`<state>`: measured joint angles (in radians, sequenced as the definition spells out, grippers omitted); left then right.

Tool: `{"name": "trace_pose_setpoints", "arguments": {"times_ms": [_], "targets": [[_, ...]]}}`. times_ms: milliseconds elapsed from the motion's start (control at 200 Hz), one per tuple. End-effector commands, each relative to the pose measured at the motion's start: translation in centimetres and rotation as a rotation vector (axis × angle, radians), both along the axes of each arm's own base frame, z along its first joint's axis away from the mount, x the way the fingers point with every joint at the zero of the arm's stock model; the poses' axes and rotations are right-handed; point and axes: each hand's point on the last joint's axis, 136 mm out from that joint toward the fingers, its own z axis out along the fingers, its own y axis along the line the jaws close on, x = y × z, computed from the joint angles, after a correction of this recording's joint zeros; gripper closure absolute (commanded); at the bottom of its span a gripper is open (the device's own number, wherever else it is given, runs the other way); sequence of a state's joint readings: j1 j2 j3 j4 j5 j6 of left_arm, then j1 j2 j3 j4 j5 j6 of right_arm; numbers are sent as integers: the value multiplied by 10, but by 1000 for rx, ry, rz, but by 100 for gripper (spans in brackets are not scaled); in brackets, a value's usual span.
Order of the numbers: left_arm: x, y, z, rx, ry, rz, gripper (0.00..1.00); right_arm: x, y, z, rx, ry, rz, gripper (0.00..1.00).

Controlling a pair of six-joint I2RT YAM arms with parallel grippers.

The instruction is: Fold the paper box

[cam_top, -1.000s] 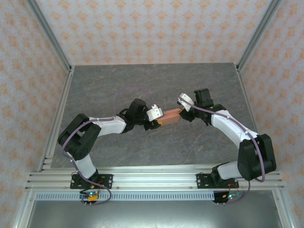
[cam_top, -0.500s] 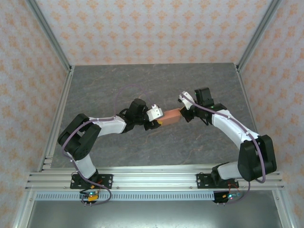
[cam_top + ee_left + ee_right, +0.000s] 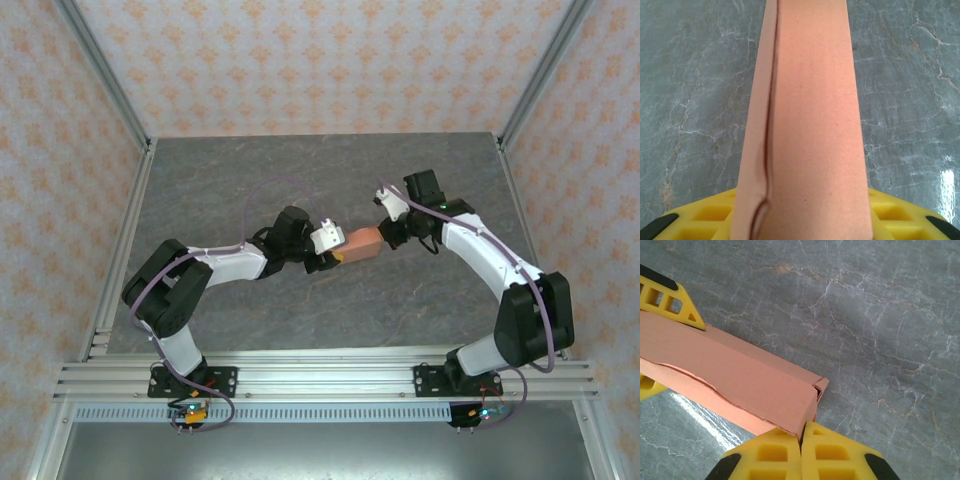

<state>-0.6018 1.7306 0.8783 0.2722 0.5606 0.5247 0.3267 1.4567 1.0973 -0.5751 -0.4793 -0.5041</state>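
The paper box (image 3: 362, 243) is a salmon-orange, long folded box held above the grey table (image 3: 250, 180) between the two arms. My left gripper (image 3: 336, 254) is shut on its left end. In the left wrist view the paper box (image 3: 810, 125) runs away from the camera with a yellow finger (image 3: 900, 216) at each side. My right gripper (image 3: 386, 234) is at the right end. In the right wrist view its fingers (image 3: 840, 452) are pressed together, and the corner of the end flap of the paper box (image 3: 740, 380) runs into the seam between them. The left gripper's finger (image 3: 675, 300) grips the far end.
Patterned walls and aluminium posts (image 3: 105, 90) close in the table on three sides. A metal rail (image 3: 320, 375) with both arm bases runs along the near edge. A purple cable (image 3: 275, 190) loops above the left arm.
The right gripper has shut at the box's right end, and its wrist has shifted slightly towards the back. The left gripper and the box have stayed in place.
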Motion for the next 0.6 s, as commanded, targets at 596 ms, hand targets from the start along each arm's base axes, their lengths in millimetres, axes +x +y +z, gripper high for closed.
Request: {"name": "trace_pose_setpoints", "arguments": {"times_ms": [596], "targets": [[4,-1,-4,48,-5,-3,59,1,22,-6,-13,158,-98,93]]}}
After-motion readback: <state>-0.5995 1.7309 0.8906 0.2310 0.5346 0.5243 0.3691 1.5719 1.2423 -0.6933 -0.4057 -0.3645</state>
